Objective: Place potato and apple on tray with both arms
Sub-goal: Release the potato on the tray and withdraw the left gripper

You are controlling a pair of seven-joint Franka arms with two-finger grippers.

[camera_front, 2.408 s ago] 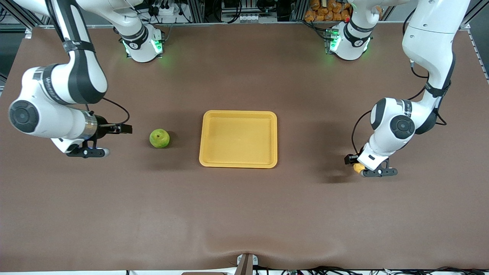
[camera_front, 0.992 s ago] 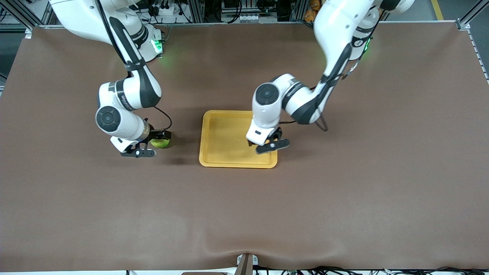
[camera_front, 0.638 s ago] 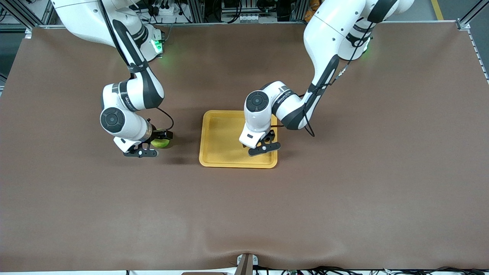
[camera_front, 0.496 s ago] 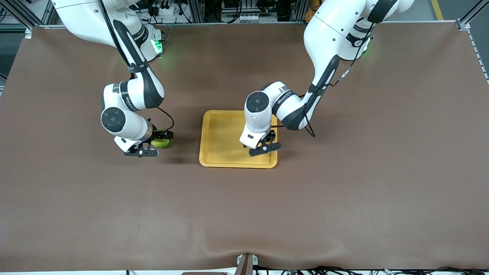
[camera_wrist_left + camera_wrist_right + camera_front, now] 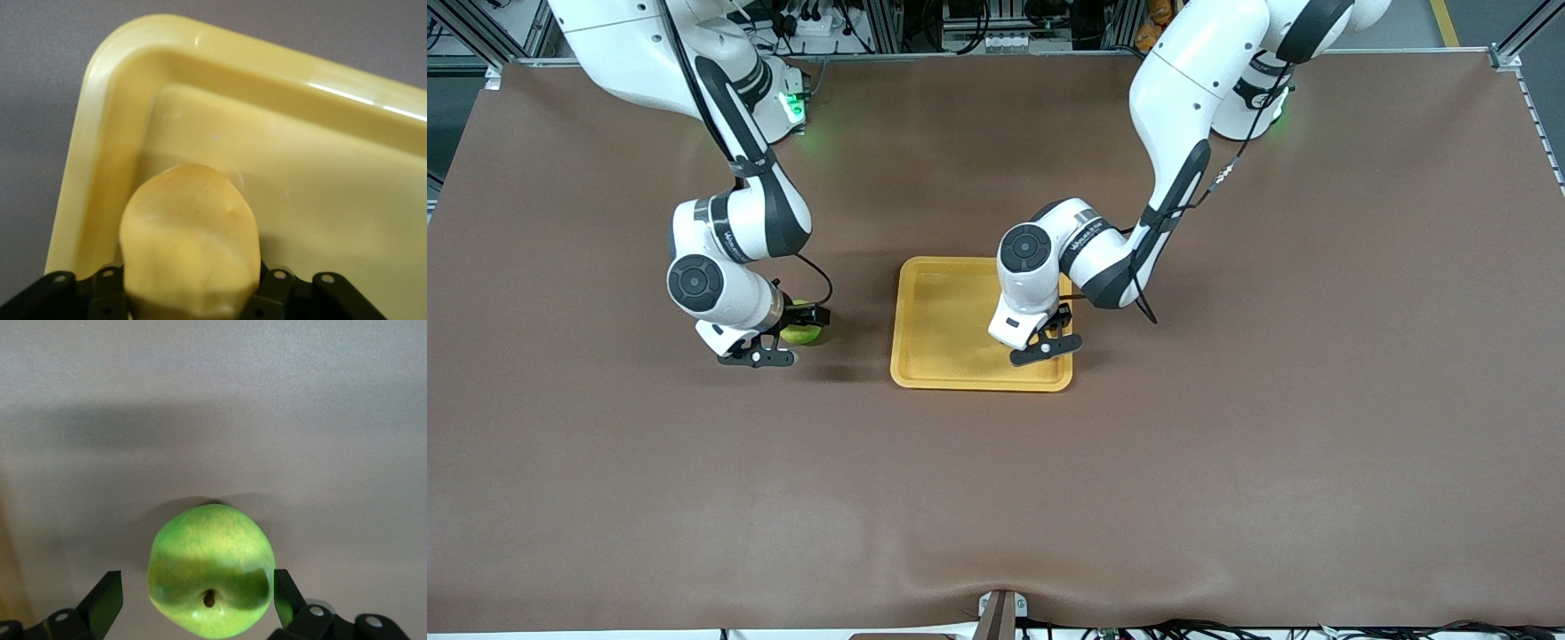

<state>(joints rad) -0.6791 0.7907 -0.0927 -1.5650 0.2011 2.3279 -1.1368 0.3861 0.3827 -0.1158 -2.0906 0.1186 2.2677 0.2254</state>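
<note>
Left gripper [image 5: 1039,342] with potato [image 5: 190,243] low over tray [image 5: 943,356] corner

The left arm [image 5: 1183,116] reaches down from its base and bends at the elbow. Its left end effector [image 5: 1040,342] points down, and its fingers [image 5: 107,293] are opening around the potato [image 5: 190,243]. The right arm [image 5: 720,133] bends down too. Its right end effector [image 5: 778,342] sits low, fingers [image 5: 103,600] spread wide on each side of the apple [image 5: 210,570].
</note>
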